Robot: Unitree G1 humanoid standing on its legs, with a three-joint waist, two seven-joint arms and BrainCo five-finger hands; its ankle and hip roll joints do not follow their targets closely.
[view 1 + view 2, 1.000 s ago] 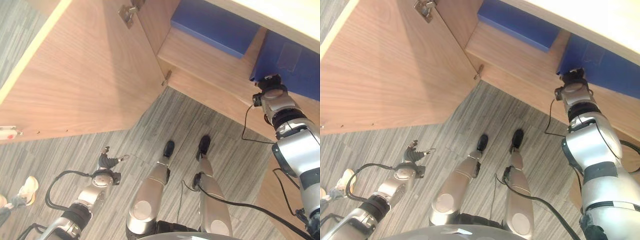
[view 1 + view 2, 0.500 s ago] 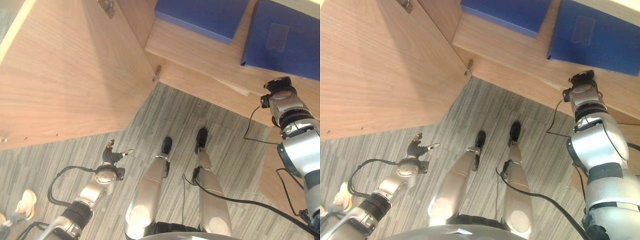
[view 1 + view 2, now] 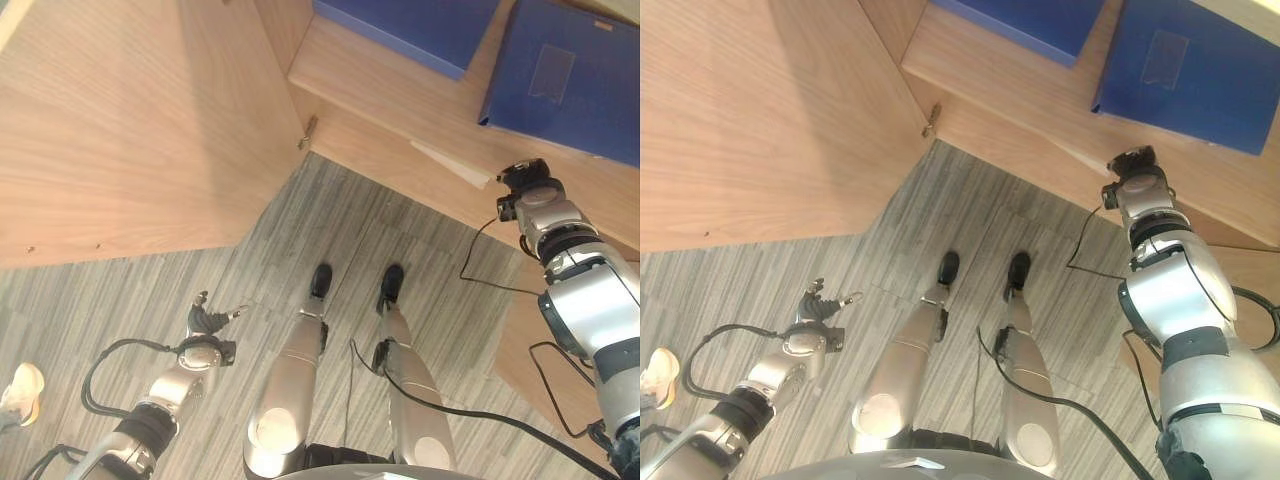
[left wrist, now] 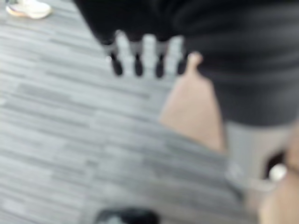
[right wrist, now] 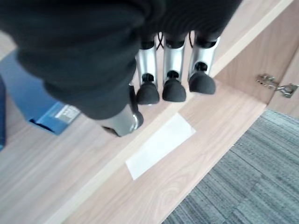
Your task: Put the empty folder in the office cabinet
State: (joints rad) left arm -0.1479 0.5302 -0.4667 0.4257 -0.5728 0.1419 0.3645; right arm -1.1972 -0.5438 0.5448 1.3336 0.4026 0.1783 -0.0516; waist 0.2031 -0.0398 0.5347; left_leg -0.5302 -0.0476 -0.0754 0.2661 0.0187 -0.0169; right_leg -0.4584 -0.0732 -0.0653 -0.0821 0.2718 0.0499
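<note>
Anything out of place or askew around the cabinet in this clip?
A loose white paper slip lies askew on the cabinet's bottom ledge, below the right hand. The blue folders sit on the shelf, nothing spilled.

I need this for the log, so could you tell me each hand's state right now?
Left hand: open, fingers straight, holding nothing.
Right hand: nearly closed, holding nothing, over the cabinet shelf.

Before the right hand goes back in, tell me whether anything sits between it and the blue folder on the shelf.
Nothing visible does. The right hand hangs nearly closed over the cabinet's front edge; the blue folder lies just beyond on bare shelf.
</note>
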